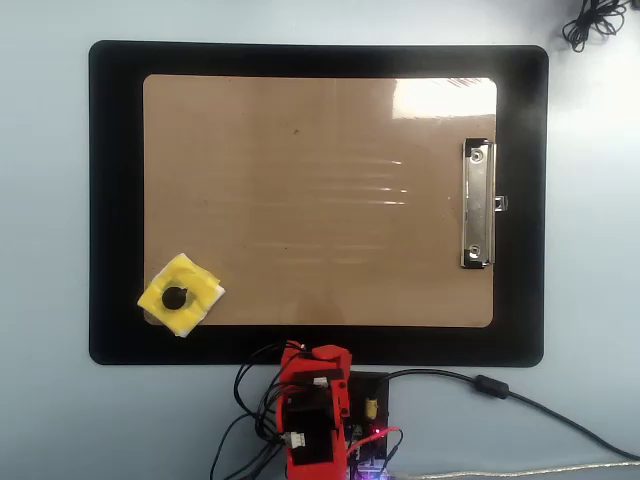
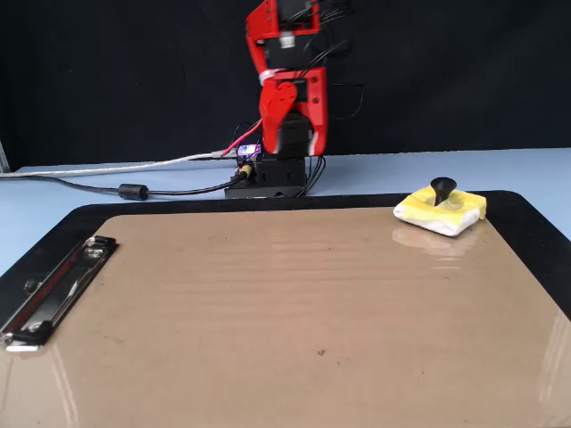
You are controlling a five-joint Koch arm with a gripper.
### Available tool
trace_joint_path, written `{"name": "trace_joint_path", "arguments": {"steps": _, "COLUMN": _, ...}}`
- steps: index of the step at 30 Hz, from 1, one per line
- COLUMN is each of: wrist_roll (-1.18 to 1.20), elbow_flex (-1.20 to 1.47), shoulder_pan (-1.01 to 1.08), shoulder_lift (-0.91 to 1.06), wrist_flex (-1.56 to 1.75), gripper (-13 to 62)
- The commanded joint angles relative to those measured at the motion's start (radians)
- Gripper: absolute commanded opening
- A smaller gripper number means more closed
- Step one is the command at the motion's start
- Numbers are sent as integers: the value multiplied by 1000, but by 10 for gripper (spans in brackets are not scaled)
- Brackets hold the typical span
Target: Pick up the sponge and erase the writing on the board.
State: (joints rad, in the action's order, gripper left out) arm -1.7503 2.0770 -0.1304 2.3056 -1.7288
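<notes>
Arm folded at its base, sponge parked on the board's corner.

From here I see the pale blue table (image 1: 45,420) carrying a black mat (image 1: 115,200), and on it the tan board (image 1: 300,200), long axis running 9 to 3 o'clock in the overhead view, silver clip (image 1: 478,203) at the 3 o'clock end. I can make out no writing on the board, only a few specks and glare. The red arm (image 1: 312,415) sits folded up at 6 o'clock, off the mat; its tool is tucked away and I cannot tell how far it is parted. The sponge (image 1: 180,295) lies turned diamond-wise at the board's 8 o'clock corner, overhanging the edge, black spot up.
</notes>
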Motion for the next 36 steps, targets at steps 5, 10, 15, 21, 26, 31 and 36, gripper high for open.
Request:
{"name": "trace_joint_path", "arguments": {"steps": 5, "wrist_roll": 525, "elbow_flex": 123, "shoulder_pan": 357, "shoulder_lift": 35, "wrist_flex": 138, "gripper": 345}}
{"name": "trace_joint_path", "arguments": {"steps": 10, "wrist_roll": 563, "elbow_flex": 348, "shoulder_pan": 457, "shoulder_lift": 35, "wrist_flex": 314, "gripper": 344}}
{"name": "trace_joint_path", "arguments": {"steps": 15, "wrist_roll": 568, "elbow_flex": 368, "shoulder_pan": 449, "shoulder_lift": 37, "wrist_flex": 367, "gripper": 344}}
{"name": "trace_joint_path", "arguments": {"steps": 21, "wrist_roll": 565, "elbow_flex": 370, "shoulder_pan": 448, "shoulder_lift": 37, "wrist_flex": 367, "gripper": 344}}
{"name": "trace_joint_path", "arguments": {"steps": 26, "wrist_roll": 565, "elbow_flex": 371, "shoulder_pan": 449, "shoulder_lift": 38, "wrist_flex": 365, "gripper": 344}}
{"name": "trace_joint_path", "arguments": {"steps": 31, "wrist_roll": 565, "elbow_flex": 371, "shoulder_pan": 449, "shoulder_lift": 38, "wrist_flex": 365, "gripper": 344}}
{"name": "trace_joint_path", "arguments": {"steps": 36, "wrist_roll": 565, "elbow_flex": 371, "shoulder_pan": 449, "shoulder_lift": 38, "wrist_flex": 365, "gripper": 344}}
